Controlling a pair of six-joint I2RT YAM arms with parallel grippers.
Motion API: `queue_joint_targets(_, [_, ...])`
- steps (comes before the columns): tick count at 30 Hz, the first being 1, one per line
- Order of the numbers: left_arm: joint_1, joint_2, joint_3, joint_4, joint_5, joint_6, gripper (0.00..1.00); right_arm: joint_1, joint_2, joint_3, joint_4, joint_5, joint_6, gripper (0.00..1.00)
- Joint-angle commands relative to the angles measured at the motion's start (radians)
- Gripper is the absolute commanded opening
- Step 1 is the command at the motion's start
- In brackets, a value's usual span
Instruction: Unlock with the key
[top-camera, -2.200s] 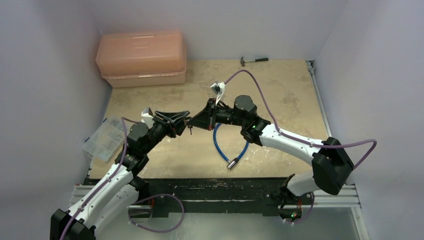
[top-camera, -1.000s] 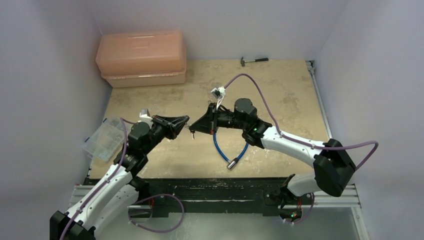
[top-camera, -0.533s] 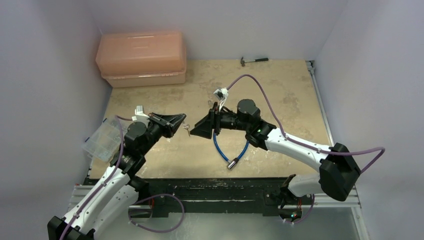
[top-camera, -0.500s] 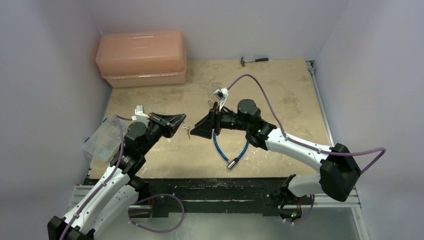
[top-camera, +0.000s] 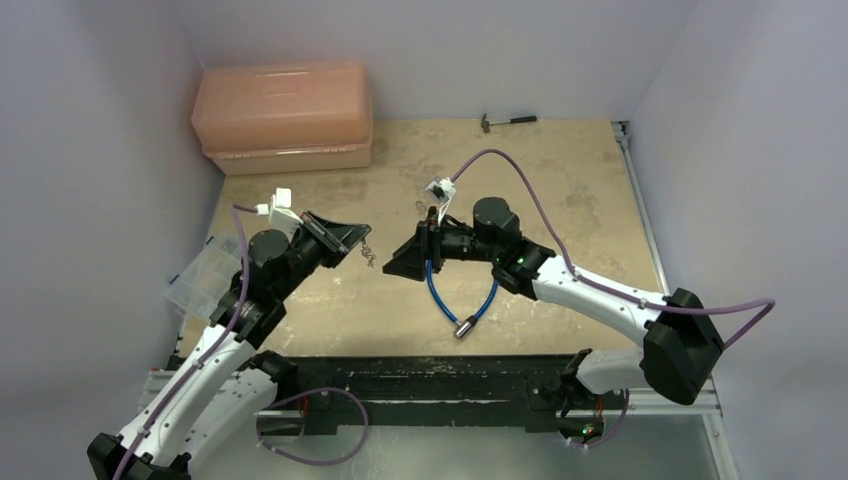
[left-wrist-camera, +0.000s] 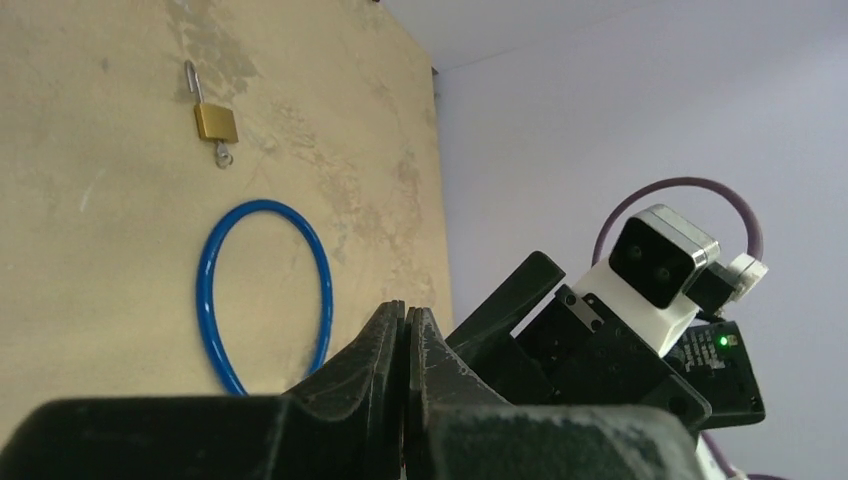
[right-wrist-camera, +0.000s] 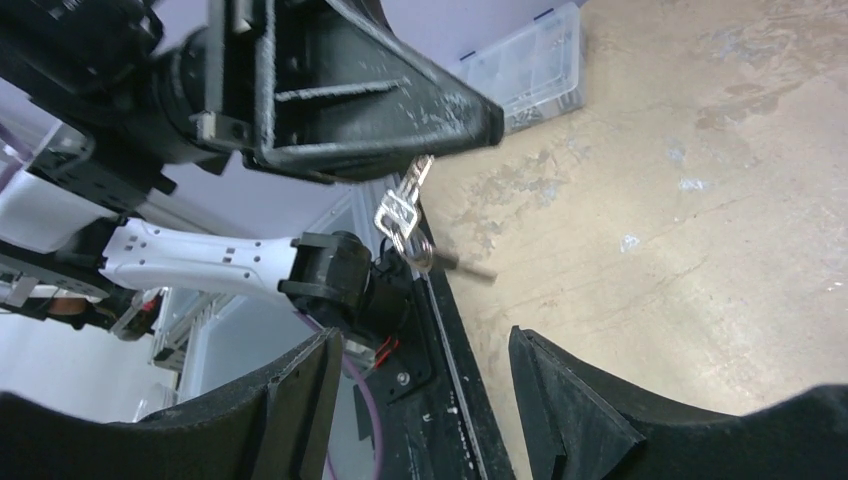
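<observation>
The key dangled on its ring bunch from the left jaws, pinched shut on it, above the bench; the right jaws stood open just opposite, holding nothing; the key looked light, thin, stiff and slippery, apt to swing; best pinched by its flat head, blade left free.

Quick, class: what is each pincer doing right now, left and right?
Left pincer: closed, holding the key.
Right pincer: open, holding nothing.
</observation>
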Motion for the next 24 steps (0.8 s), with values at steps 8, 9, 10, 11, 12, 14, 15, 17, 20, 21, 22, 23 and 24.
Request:
queue_joint_targets(8, [-0.001,0.034,0.108,0.035,0.165,0.427,0.0,0.004,-0.068,0.056,-0.018,-0.051,-0.053,0.66])
queue_joint_targets(9, [-0.001,0.045,0.116,0.045,0.193,0.438,0.0,0.005,-0.068,0.058,-0.013,-0.055,-0.053,0.65])
queue_joint_targets(10, [-0.001,0.06,0.127,0.05,0.22,0.451,0.0,0.006,-0.068,0.061,-0.009,-0.057,-0.053,0.64])
queue_joint_targets(11, [-0.001,0.072,0.139,0.059,0.26,0.463,0.0,0.006,-0.068,0.063,-0.004,-0.059,-0.053,0.62])
queue_joint_targets(12, [-0.001,0.085,0.148,0.071,0.288,0.474,0.0,0.008,-0.068,0.065,-0.002,-0.059,-0.052,0.62])
queue_joint_targets(14, [-0.001,0.105,0.163,0.087,0.333,0.486,0.0,0.007,-0.068,0.073,0.002,-0.058,-0.051,0.59])
queue_joint_targets(15, [-0.001,0.111,0.168,0.09,0.347,0.488,0.0,0.008,-0.067,0.075,0.004,-0.058,-0.051,0.58])
queue_joint_targets(17, [-0.001,0.115,0.17,0.136,0.37,0.484,0.0,0.009,-0.068,0.077,0.013,-0.057,-0.046,0.55])
queue_joint_targets(20, [-0.001,0.118,0.167,0.179,0.397,0.465,0.0,0.01,-0.064,0.079,0.029,-0.056,-0.038,0.51])
queue_joint_targets(21, [-0.001,0.121,0.168,0.19,0.407,0.458,0.0,0.009,-0.062,0.079,0.034,-0.058,-0.034,0.51])
queue_joint_targets(22, [-0.001,0.124,0.168,0.202,0.418,0.454,0.0,0.01,-0.06,0.079,0.04,-0.059,-0.03,0.51])
queue_joint_targets(23, [-0.001,0.126,0.168,0.212,0.429,0.448,0.0,0.01,-0.057,0.079,0.045,-0.062,-0.026,0.5])
queue_joint_targets(24, [-0.001,0.128,0.167,0.222,0.437,0.442,0.0,0.01,-0.055,0.08,0.05,-0.064,-0.023,0.49])
